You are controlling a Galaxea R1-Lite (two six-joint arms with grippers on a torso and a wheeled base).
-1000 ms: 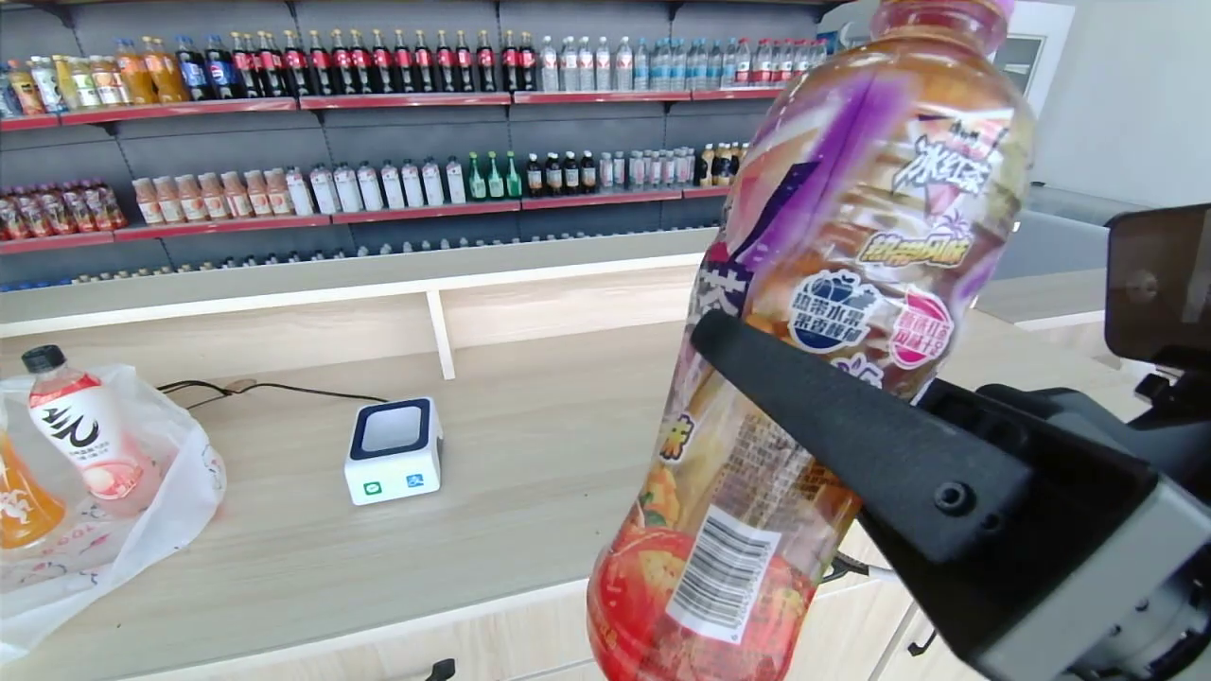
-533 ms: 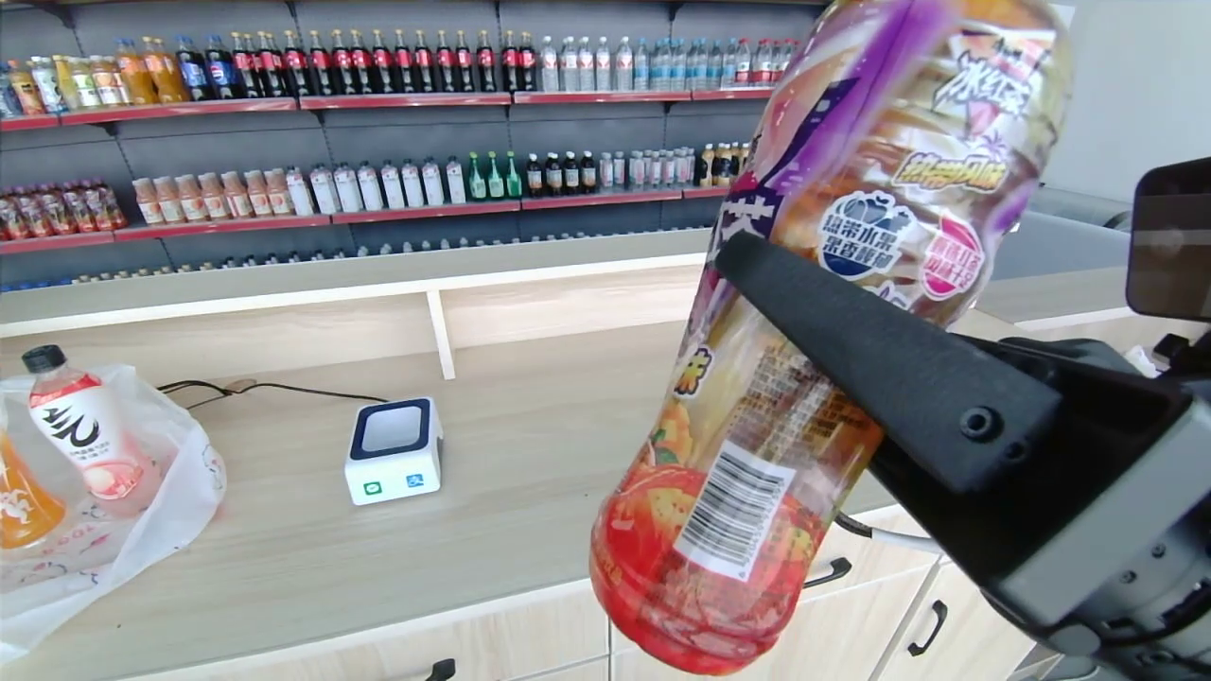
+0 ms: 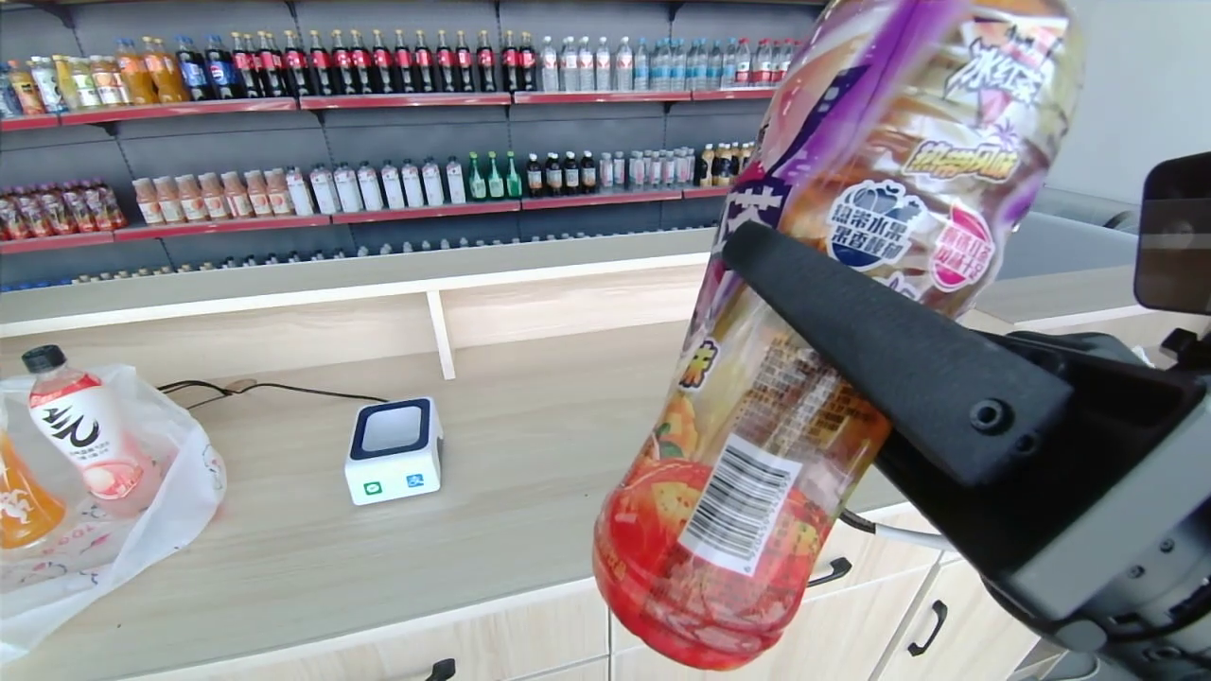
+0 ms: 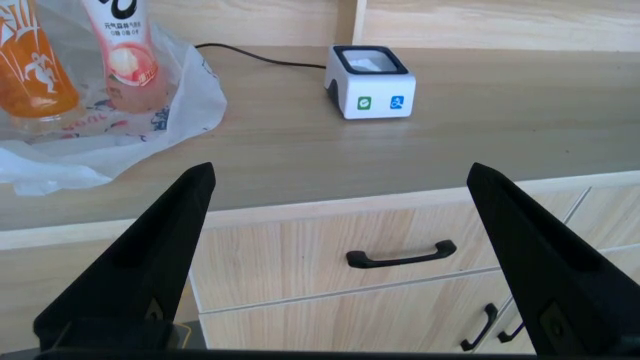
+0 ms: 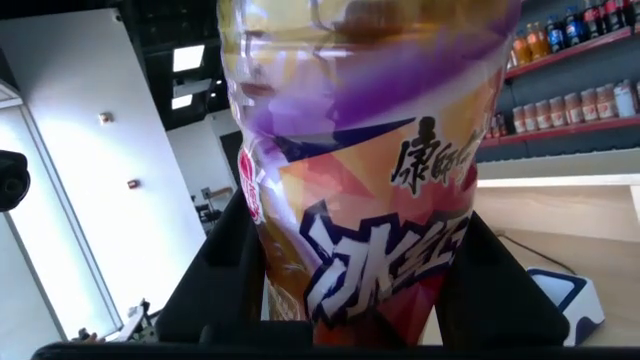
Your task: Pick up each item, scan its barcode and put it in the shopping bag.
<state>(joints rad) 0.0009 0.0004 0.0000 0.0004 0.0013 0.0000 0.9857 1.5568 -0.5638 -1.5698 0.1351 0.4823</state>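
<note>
**Iced tea bottle held aloft in the right jaws**

The right jaws pinch the iced tea bottle (image 3: 880, 142) around its middle, with one dark finger (image 3: 899, 369) lying across the label. The bottle hangs in the air, tilted, its red base lowest and its barcode (image 3: 738, 506) facing the head camera. It is well apart from the scanner (image 3: 393, 449), which sits on the counter (image 3: 530, 454). Farther left on the counter lies the shopping bag (image 3: 180, 473), holding a pink bottle (image 3: 80, 426) and an orange bottle (image 3: 24, 501). The left jaws are spread wide and empty, in front of the counter's drawers (image 4: 330, 235)
</note>
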